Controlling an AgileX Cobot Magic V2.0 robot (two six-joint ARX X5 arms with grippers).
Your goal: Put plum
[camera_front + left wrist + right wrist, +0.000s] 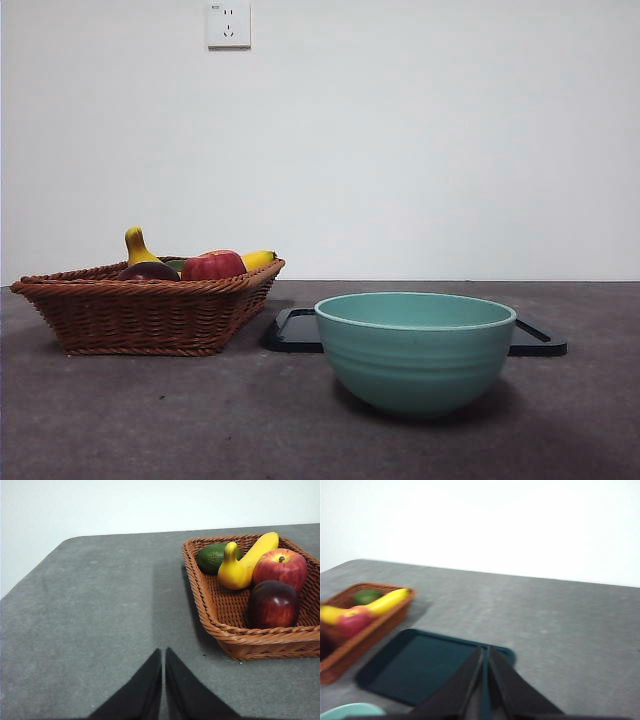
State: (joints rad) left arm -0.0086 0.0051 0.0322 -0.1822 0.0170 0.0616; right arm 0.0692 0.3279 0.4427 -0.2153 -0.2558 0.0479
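The dark maroon plum [273, 604] lies in the brown wicker basket [235, 635], next to the red apple [281, 567]. In the front view the plum [149, 271] peeks over the basket rim [140, 315] at the left. My left gripper [163, 655] is shut and empty above bare table, apart from the basket. My right gripper [485, 652] is shut and empty above the dark tray [420, 667]. Neither arm shows in the front view.
The basket also holds a yellow banana [245, 562] and a green avocado [212, 556]. A teal bowl [415, 350] stands in front of the black tray [295, 332]. The bowl's rim [350, 711] shows in the right wrist view.
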